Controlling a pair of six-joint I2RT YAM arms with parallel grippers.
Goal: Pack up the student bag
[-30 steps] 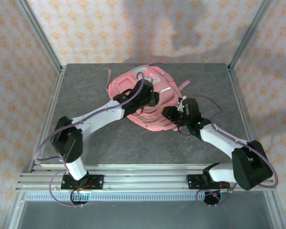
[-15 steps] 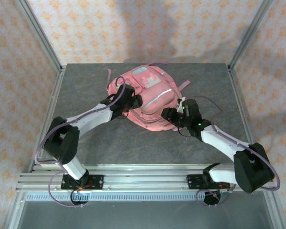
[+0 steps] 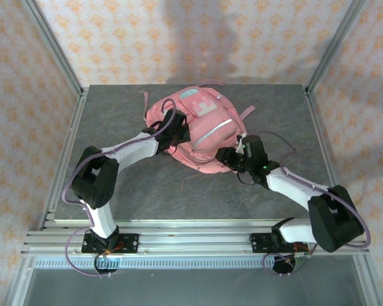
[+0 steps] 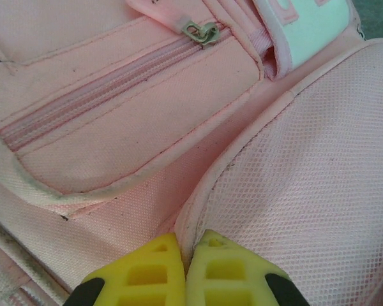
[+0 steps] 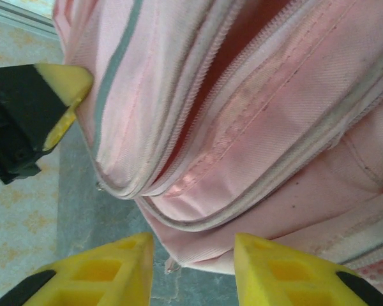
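Student bag (image 3: 203, 135) is soft pink weave with mesh pocket (image 4: 306, 166)

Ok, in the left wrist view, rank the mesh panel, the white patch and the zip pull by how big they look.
1. mesh panel: largest by far.
2. white patch: clearly smaller, though the frame edge cuts it off.
3. zip pull: smallest.
All three are on the student bag.

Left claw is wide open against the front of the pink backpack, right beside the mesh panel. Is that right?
Not quite. The left claw is shut, its yellow fingertips pressed together, as the left wrist view shows. It does sit against the student bag, right beside the mesh panel.
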